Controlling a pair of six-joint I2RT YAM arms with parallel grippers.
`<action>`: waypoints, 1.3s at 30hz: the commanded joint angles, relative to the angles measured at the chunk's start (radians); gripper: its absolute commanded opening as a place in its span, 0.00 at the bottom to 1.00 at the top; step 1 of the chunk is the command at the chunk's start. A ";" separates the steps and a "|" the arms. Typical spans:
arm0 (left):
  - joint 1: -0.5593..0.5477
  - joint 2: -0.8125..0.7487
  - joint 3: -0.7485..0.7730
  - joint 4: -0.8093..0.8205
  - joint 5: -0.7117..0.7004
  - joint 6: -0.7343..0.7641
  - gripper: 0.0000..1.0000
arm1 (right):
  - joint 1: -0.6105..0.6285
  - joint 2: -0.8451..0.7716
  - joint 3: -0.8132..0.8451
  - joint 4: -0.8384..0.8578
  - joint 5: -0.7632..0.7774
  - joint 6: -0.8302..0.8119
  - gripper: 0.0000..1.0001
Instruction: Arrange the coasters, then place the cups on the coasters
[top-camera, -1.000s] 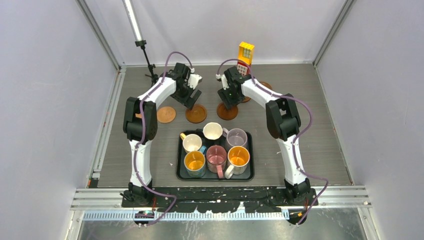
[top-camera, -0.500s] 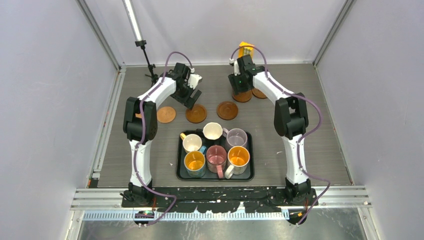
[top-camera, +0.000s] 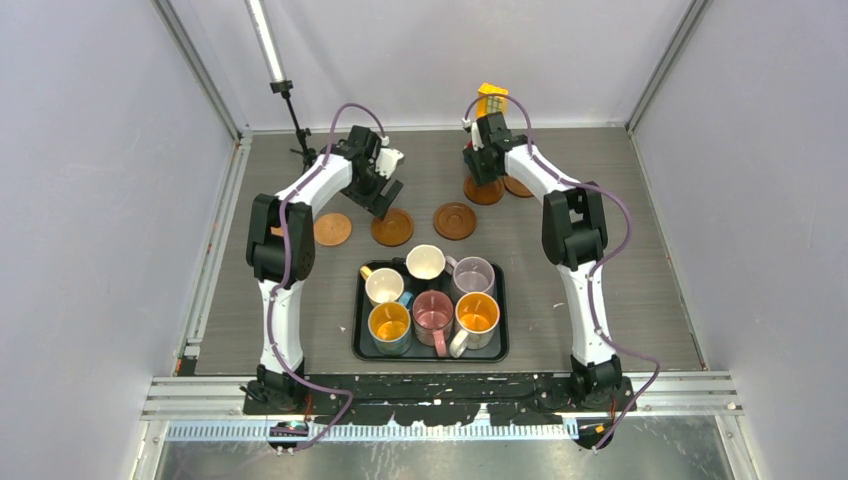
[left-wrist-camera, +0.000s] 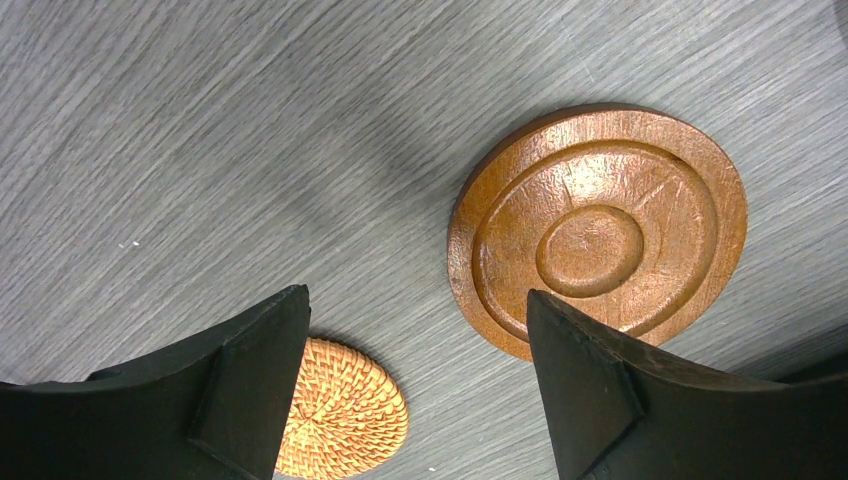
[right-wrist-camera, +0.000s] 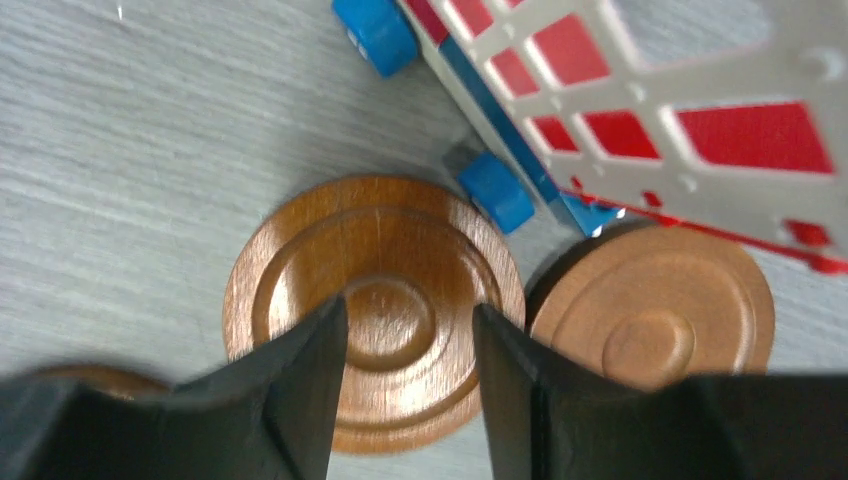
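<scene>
Four brown wooden coasters show in the top view: two in a row (top-camera: 332, 229), (top-camera: 392, 227), (top-camera: 455, 220) and two further back (top-camera: 484, 191), (top-camera: 517, 186). My left gripper (left-wrist-camera: 415, 300) hangs open just above the table, with a ringed coaster (left-wrist-camera: 597, 230) beside its right finger. My right gripper (right-wrist-camera: 410, 305) is open with its jaws fairly close together, directly over a back coaster (right-wrist-camera: 375, 300) and holding nothing. Another coaster (right-wrist-camera: 655, 315) lies right of it. Six cups stand in the black tray (top-camera: 500, 345), among them a cream cup (top-camera: 425, 263), a lilac cup (top-camera: 473, 275) and a pink cup (top-camera: 433, 312).
A red-and-white toy with blue wheels (right-wrist-camera: 640, 110) stands just behind the two back coasters, under a yellow block (top-camera: 491, 100). A small woven disc (left-wrist-camera: 345, 410) lies by my left finger. A lamp stand (top-camera: 295, 120) rises at the back left.
My right arm left the right-hand coaster in the row and swung back to the coaster by the toy, its jaws narrowing a little. The left arm has not moved.
</scene>
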 joint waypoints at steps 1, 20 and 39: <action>0.001 -0.058 0.033 -0.011 0.009 0.005 0.81 | -0.003 -0.003 0.005 0.029 0.033 -0.041 0.54; 0.005 -0.049 0.067 -0.030 0.012 0.031 0.83 | -0.042 -0.255 -0.427 0.014 0.030 -0.111 0.52; 0.005 -0.065 0.044 -0.025 0.021 0.025 0.83 | -0.087 -0.346 -0.558 0.014 0.096 -0.064 0.53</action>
